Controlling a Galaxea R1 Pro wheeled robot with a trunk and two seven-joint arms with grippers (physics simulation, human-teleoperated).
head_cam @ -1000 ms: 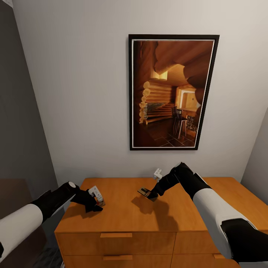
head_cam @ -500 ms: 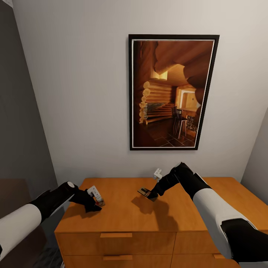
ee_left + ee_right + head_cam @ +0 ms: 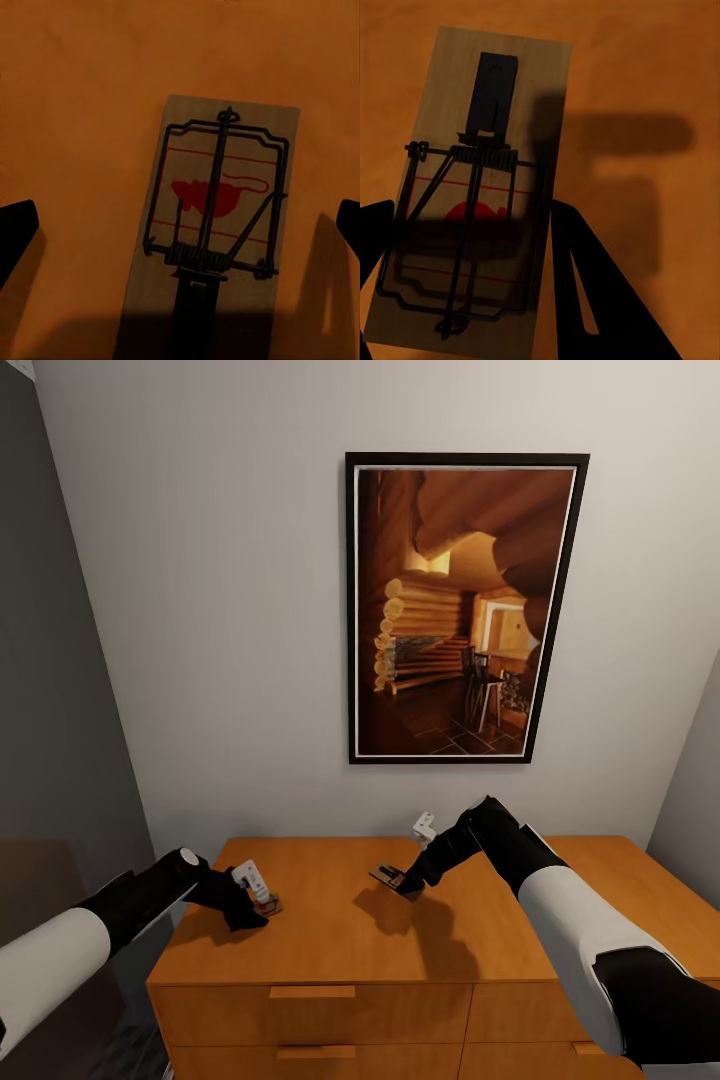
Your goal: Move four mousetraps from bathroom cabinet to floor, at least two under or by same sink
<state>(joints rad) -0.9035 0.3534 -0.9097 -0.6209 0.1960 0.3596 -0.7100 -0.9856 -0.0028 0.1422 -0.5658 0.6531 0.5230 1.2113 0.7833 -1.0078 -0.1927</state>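
The orange-brown cabinet (image 3: 340, 945) stands against the wall below me. One mousetrap (image 3: 271, 907) lies flat near the left end of its top. My left gripper (image 3: 252, 898) hovers just over it, open. In the left wrist view that mousetrap (image 3: 217, 217) sits midway between the wide-spread fingertips (image 3: 16, 229), untouched. My right gripper (image 3: 403, 880) is shut on a second mousetrap (image 3: 386, 877), held a little above the middle of the top. In the right wrist view this mousetrap (image 3: 472, 187) sits between the dark fingers (image 3: 585, 292) and casts a shadow on the wood (image 3: 660, 60).
A framed picture of a log cabin (image 3: 465, 608) hangs on the pale wall behind the cabinet. Drawer fronts with wooden bar handles (image 3: 312, 991) face me. A dark grey wall (image 3: 50, 710) closes the left side, and a grey surface (image 3: 695, 790) borders the right.
My left gripper has edged slightly left and lower over its mousetrap. The right arm and its mousetrap have not moved.
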